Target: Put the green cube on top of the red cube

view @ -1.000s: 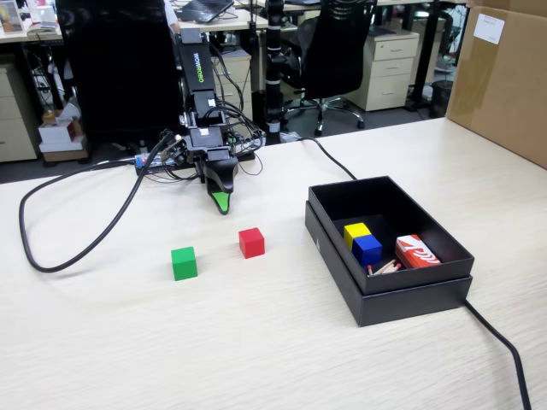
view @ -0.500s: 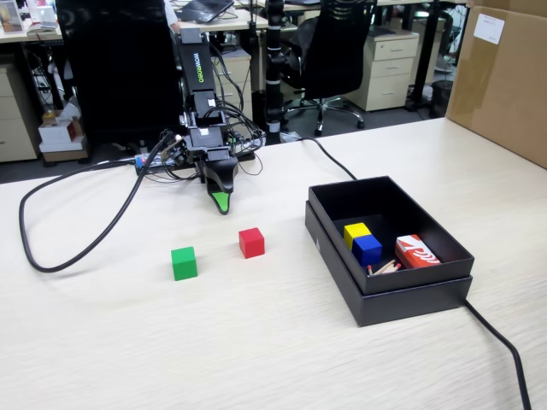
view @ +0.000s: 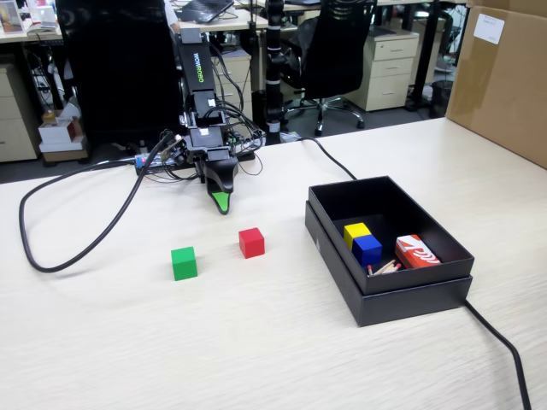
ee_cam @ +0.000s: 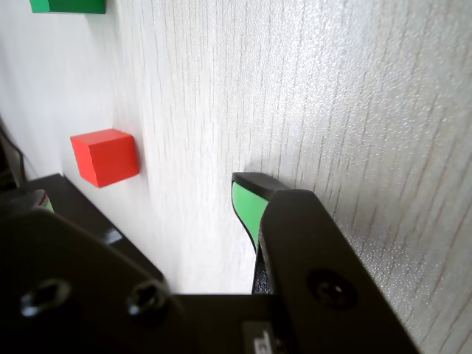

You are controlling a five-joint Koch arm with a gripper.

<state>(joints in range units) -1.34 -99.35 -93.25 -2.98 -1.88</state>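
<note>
In the fixed view, the pale wood-grain table (view: 256,342) lies bare at its near edge, apart from a black cable (view: 504,346) that runs from the near right corner up to the open black cardboard box (view: 389,295). This box stands on the right side. Inside it, a small yellow cube (view: 355,231) sits just behind a small blue cube (view: 367,248), the two touching. To their right is a red-and-white printed packet (view: 416,251), and a few thin sticks (view: 386,267) lie near the front wall.

Left of the box, in the middle of the table, the small matte bright-green cube (view: 184,263) rests flat on the surface. The small matte red cube (view: 251,243) sits to its right and slightly farther back, well apart from it. Neither is touched by anything. In the wrist view the red cube (ee_cam: 105,156) shows at the left, and only a sliver of the green cube (ee_cam: 68,6) appears at the top edge.

Farther back, the black arm's gripper (view: 221,203) points down at the table behind the two cubes, nearer the red one, its green-tipped end close to the surface. Only one tip shows in either view, so I cannot tell whether the jaws are parted or closed; nothing is seen between them.

A thick black cable loop (view: 77,231) curves across the far left. A brown cardboard carton (view: 504,77) stands at the far right.
</note>
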